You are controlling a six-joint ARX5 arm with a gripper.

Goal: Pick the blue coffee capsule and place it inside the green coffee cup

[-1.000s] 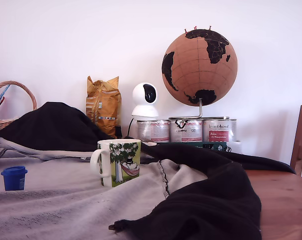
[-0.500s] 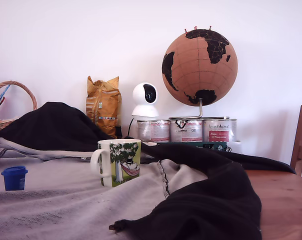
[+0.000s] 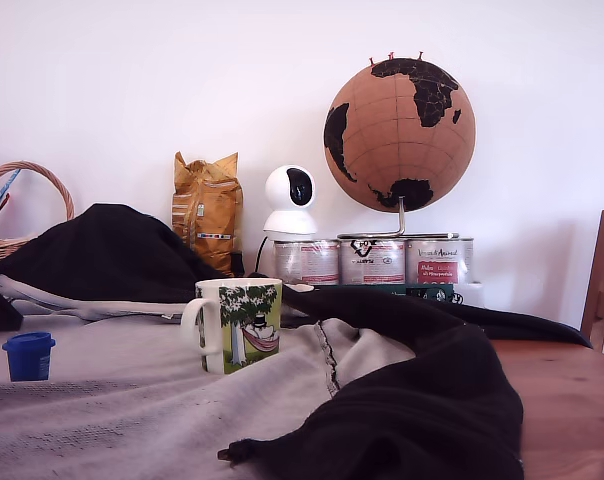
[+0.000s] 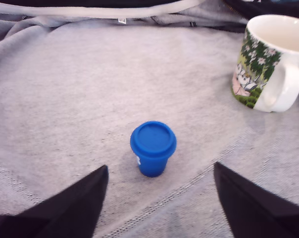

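Grey sweatshirt fabric (image 3: 132, 400) covered the table, soft and wrinkled. Your gripper (image 4: 159, 198) was spread wide and empty, one dark finger either side of the small solid-blue tapered plastic capsule (image 4: 153, 148), which stood upright between and just ahead of them. White ceramic mug with the green tree print (image 4: 271, 62) sat well apart, upright. You needed to descend straight, centre on the body below the wider rim, and close gently so it wouldn't tip on the cloth.
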